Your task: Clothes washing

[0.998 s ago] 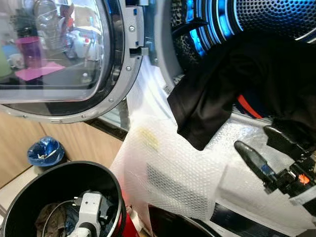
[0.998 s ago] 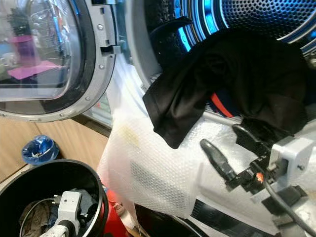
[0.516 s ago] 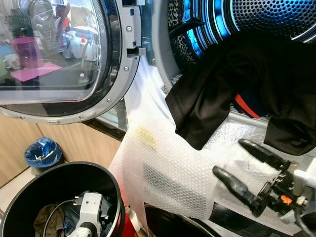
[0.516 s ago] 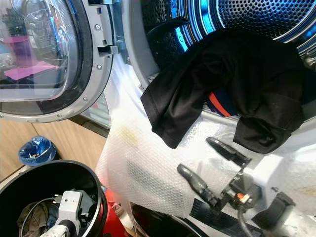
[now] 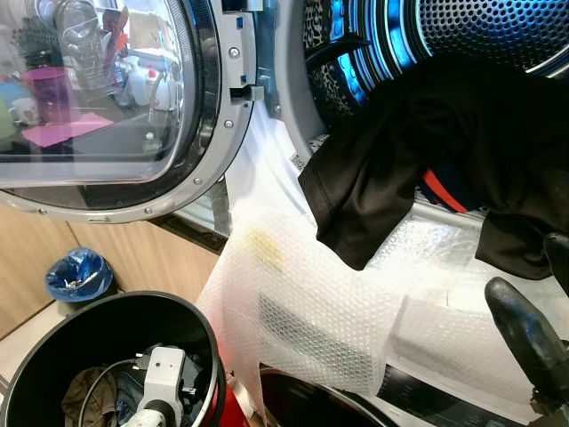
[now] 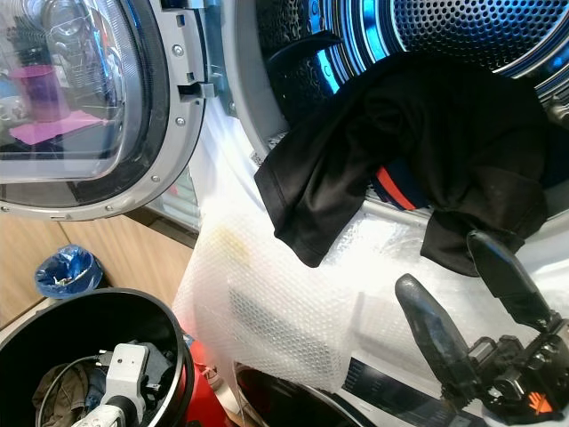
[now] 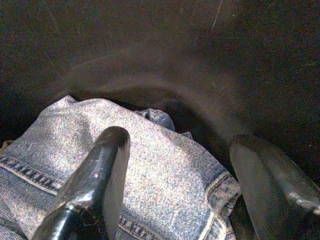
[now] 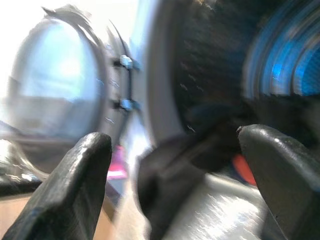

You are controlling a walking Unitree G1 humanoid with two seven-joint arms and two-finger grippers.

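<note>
A black garment hangs half out of the washing machine drum, draped over the lower rim, with a red-and-blue item under it. My right gripper is open and empty, held low in front of the rim just below the garment's hanging hem. A black laundry basket stands at the lower left. My left gripper is down inside it, open, with its fingers over a piece of blue denim.
The round glass door stands swung open to the left. Bubble wrap covers the machine front below the opening. A small bin with a blue bag sits on the floor by the wooden cabinet.
My right gripper, open throughout, moved down and left away from the garment, then came back right and closer to the camera. The left arm stayed in the basket.
</note>
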